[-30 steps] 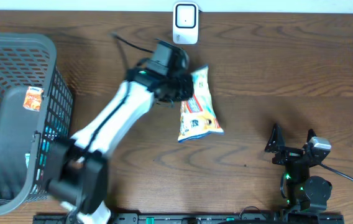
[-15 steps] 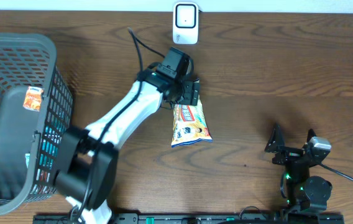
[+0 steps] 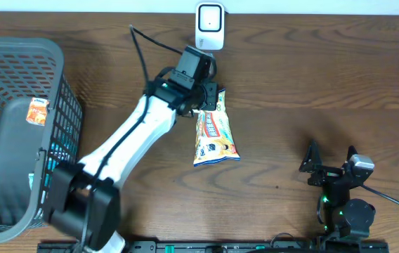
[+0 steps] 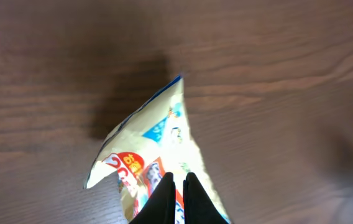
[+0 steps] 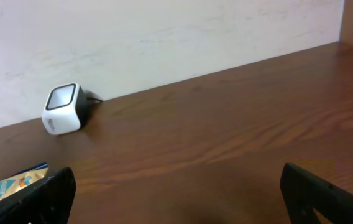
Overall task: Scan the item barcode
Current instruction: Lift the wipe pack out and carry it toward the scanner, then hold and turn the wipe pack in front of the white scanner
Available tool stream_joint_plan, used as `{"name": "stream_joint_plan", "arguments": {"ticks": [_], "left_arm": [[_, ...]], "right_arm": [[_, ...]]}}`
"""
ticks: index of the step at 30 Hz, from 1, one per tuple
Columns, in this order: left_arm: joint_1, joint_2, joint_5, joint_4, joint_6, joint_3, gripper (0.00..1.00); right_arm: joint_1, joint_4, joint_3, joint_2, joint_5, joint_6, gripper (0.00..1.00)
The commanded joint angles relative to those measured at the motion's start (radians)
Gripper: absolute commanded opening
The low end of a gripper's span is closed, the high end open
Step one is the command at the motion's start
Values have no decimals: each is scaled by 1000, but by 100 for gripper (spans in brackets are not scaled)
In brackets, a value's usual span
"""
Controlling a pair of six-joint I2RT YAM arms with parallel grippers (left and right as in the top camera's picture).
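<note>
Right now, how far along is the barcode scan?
Done: the left gripper is shut and empty above the snack bag, just in front of the scanner. In hand: nothing; the bag lies on the table. Left: facing its barcode to the scanner; no barcode shows in any view. The right gripper sits open, off to the side.

Your left gripper (image 4: 178, 194) shows at the bottom edge, black fingertips pressed together with only a sliver between them, empty above the snack bag (image 4: 163, 142). The bag is cream with a blue edge, creased into a tent shape, one corner pointing to the top of the frame. There's a red label (image 4: 130, 168) with white numerals at its lower left; the other print is too blurred to read. The dark wooden table (image 4: 288, 93) sits behind, and the bag's shadow (image 4: 133, 93) falls upper left.
</note>
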Motion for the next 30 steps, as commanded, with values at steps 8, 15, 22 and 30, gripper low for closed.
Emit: {"name": "stream_joint_plan", "arguments": {"ticks": [8,15,22,30], "left_arm": [[-3,355,-10,29,-208,-19,8],[-68,425,-7,45,-168,-7,7],[-116,272,-174,-111,-117,101,7],[-98,68,-363,-133,-136,111,8]], "right_arm": [[6,-3,-2,-6,2,11,99],[6,-3,-2,-6,2,11,99],[6,-3,-2,-6,2,11,99],[6,-3,-2,-6,2,11,99]]}}
